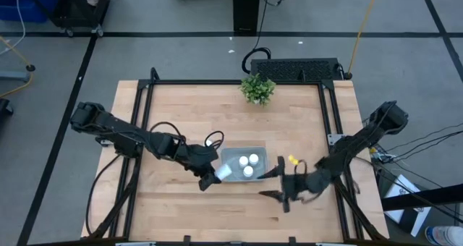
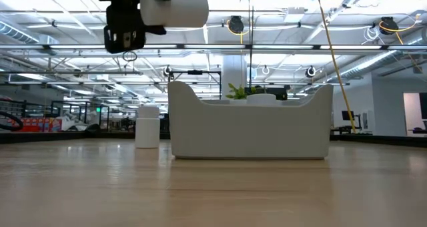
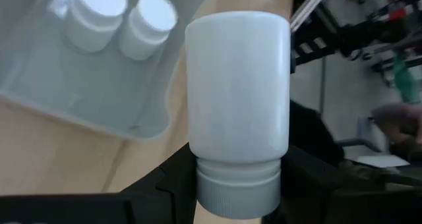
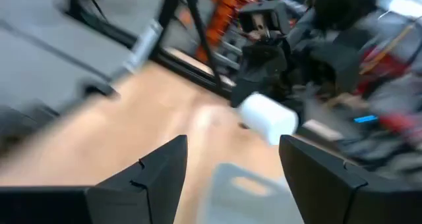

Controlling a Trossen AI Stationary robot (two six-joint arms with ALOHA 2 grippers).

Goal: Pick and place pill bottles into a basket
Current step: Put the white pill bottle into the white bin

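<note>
Wooden desk [image 1: 173,202] carries the basket [image 1: 230,158] holding 3 pill bottles, at its 9 o'clock rim the left hand [image 1: 210,175] clamps another bottle [image 1: 223,172] for carrying inward and releasing, while the right hand [image 1: 283,195] waits spread wide, empty, at 4 o'clock.

Bright overhead lights, right wrist view blurred

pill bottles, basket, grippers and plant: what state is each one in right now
left gripper: shut on a pill bottle, at the basket's left edge
held pill bottle: lifted off the table, lying sideways, cap on
basket: upright on the table, three pill bottles inside
standing pill bottle: upright on the table outside the basket
right gripper: open, empty, right of the basket
plant: upright, untouched
</note>
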